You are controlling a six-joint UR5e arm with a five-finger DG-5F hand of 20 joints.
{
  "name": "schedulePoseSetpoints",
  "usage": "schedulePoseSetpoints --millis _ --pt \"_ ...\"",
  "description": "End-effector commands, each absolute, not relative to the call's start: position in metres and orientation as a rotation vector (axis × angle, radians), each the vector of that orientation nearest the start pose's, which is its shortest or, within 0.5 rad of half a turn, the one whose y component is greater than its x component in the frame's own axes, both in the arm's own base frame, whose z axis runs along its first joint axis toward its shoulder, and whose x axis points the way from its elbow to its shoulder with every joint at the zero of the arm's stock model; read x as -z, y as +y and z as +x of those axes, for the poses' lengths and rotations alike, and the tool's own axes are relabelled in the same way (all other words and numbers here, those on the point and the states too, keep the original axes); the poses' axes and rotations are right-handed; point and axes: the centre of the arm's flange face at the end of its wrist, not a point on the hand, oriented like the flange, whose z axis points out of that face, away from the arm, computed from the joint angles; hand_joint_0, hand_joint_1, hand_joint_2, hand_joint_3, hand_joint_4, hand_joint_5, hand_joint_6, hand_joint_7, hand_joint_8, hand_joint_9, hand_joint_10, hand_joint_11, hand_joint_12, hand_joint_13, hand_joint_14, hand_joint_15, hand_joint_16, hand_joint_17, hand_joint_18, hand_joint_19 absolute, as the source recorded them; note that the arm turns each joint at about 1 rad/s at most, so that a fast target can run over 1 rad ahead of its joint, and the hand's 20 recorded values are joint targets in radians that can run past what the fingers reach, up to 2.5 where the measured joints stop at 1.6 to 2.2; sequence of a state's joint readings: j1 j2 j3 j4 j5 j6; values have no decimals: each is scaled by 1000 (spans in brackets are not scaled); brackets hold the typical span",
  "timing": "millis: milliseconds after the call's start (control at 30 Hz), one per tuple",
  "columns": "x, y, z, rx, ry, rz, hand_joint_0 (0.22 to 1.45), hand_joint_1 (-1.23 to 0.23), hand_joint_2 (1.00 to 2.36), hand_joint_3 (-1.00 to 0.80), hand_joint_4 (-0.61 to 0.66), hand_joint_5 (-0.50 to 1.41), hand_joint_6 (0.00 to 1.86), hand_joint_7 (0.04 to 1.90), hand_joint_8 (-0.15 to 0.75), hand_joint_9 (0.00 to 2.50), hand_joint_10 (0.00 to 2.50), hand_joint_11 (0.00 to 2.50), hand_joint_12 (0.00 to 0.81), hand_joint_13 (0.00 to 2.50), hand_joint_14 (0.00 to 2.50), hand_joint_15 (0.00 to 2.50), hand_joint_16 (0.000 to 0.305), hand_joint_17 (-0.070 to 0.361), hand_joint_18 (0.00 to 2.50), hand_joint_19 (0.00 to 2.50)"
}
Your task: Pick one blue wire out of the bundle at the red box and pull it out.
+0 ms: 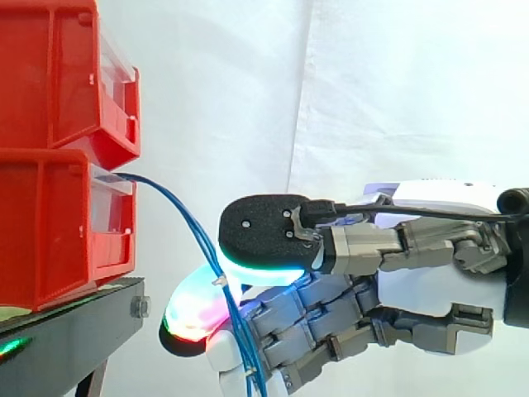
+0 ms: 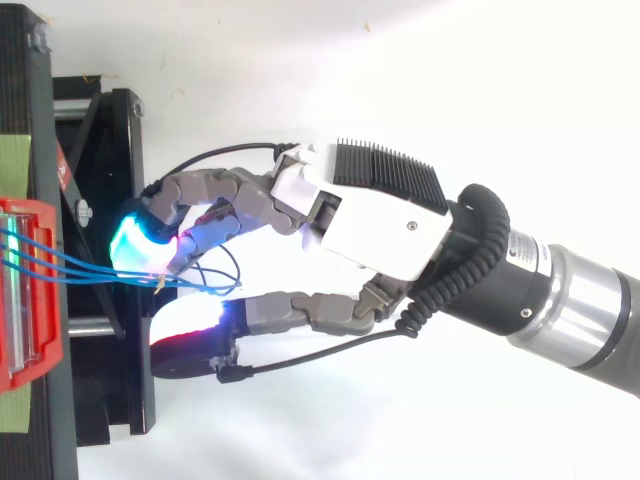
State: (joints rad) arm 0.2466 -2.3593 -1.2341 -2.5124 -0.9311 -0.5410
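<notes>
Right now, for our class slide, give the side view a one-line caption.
Robot hand, fingers curled round blue wires that run from the lower red bin on a black stand.

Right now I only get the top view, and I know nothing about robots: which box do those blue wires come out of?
Observer: From the side there are two red bins. An upper bin sits on a lower bin, and the blue wires leave the front of the lower one.
Operator: Do they run level to the hand?
Observer: No. They slope down from the bin to the hand, which sits lower than that opening, about level with the black stand.
Operator: And do they stop at the hand?
Observer: No. They pass between the thumb pad and the curled fingers, then run on down out of the picture's lower edge.
</notes>
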Motion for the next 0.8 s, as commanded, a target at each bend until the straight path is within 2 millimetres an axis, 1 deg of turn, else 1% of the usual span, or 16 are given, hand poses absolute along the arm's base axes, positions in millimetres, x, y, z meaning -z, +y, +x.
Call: schedulePoseSetpoints --millis 0,100,200,300,367,567,700,767 --pt "-206 -4 775 -604 1049 1013 619 -744 1013 -296 223 -170 770 750 317 871 9 408 396 890 15 434 48 108 769 433" --pt "-206 -4 775 -604 1049 1013 624 -748 1015 -258 229 -185 830 682 315 862 7 412 393 894 15 441 48 108 778 433" --pt "-206 -4 775 -603 1048 1014 623 -746 1015 -235 204 -188 837 691 317 852 9 441 393 896 15 447 48 108 783 431" --pt "-206 -4 774 -602 1050 1015 623 -745 1015 -227 214 -198 862 667 316 831 8 467 394 896 17 445 48 108 785 437" --pt "-206 -4 774 -602 1050 1015 619 -751 1015 -246 204 -205 881 667 319 825 10 493 395 893 16 446 48 109 789 440" --pt "-206 -4 774 -602 1050 1015 609 -773 1012 -299 225 -212 933 650 322 819 7 511 395 892 17 458 49 109 795 444" --pt "-206 -4 774 -602 1050 1015 603 -778 1010 -339 220 -207 954 652 331 838 10 564 398 897 15 462 49 110 802 452" --pt "-206 -5 774 -601 1049 1015 601 -779 1011 -332 215 -202 964 659 335 862 8 608 400 909 16 484 49 110 807 453"
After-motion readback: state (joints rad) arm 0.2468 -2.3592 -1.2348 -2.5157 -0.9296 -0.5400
